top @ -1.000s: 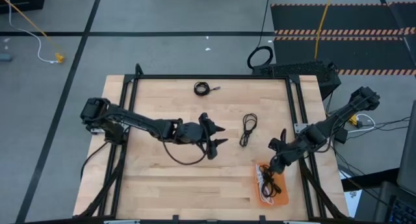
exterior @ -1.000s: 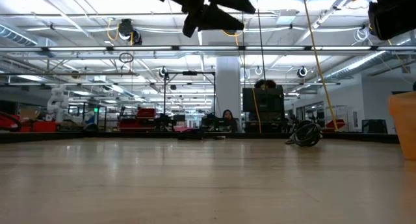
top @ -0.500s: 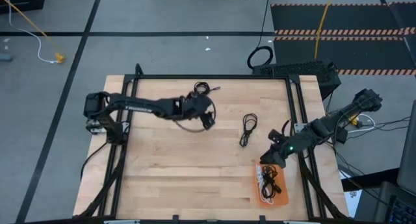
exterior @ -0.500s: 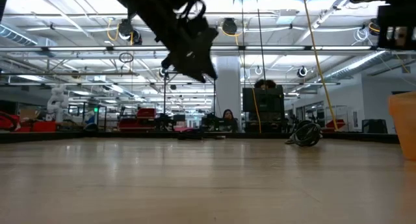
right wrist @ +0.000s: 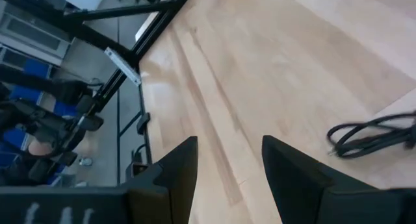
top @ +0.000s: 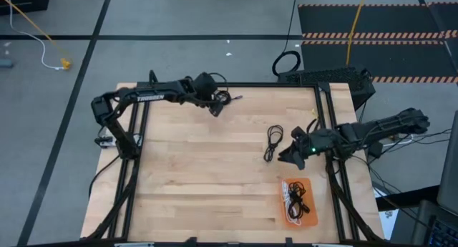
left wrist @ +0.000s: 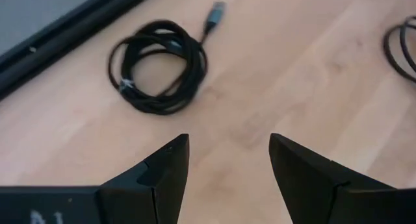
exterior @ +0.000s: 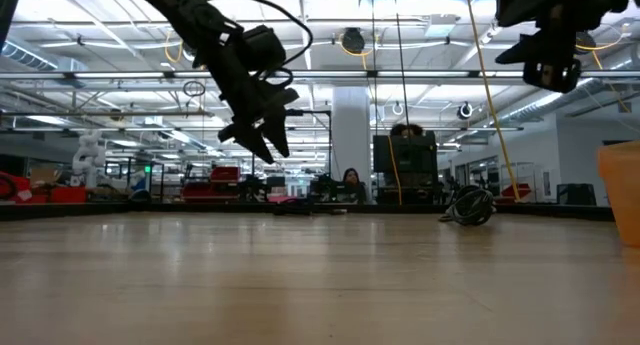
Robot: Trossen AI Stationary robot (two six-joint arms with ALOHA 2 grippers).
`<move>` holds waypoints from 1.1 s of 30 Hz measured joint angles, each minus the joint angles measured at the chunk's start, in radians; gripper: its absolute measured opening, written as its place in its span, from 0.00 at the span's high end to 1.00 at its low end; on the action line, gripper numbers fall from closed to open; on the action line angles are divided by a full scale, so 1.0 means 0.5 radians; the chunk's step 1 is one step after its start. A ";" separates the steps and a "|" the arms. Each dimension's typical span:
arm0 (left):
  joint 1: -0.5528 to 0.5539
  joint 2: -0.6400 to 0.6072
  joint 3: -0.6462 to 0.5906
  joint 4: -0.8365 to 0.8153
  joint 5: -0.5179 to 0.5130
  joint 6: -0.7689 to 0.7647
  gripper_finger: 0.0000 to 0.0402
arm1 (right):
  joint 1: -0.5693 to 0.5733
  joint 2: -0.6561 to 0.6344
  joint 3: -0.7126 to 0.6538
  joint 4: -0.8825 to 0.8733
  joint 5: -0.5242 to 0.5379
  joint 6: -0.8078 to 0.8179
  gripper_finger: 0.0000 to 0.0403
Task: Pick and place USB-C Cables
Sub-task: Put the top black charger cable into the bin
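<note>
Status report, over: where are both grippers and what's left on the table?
Left gripper open, above coiled black cable at far edge. Right gripper open, beside loose black cable. Orange tray holds cables. Nothing in the way.

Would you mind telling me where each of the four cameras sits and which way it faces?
High view: overhead, straight down on the table, both arms, orange bin.
Low view: table height, level into the room; both arms overhead.
Left wrist view: past the open left gripper at the coiled black cable.
Right wrist view: past the open right gripper; long black cable at the edge.
Shared: high and left wrist views both show the coiled cable.
</note>
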 joint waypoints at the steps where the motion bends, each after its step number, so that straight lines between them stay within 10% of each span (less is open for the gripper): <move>1: 0.022 0.000 0.000 0.012 0.016 0.011 0.47 | -0.041 0.000 0.000 0.000 -0.032 -0.017 0.59; 14: 0.059 0.338 0.110 0.161 0.079 0.086 0.47 | -0.464 0.000 -0.001 0.127 -0.198 -0.281 0.59; 33: 0.221 0.749 0.712 -0.530 0.103 0.755 0.47 | -0.707 0.000 -0.001 0.127 -0.408 -0.519 0.59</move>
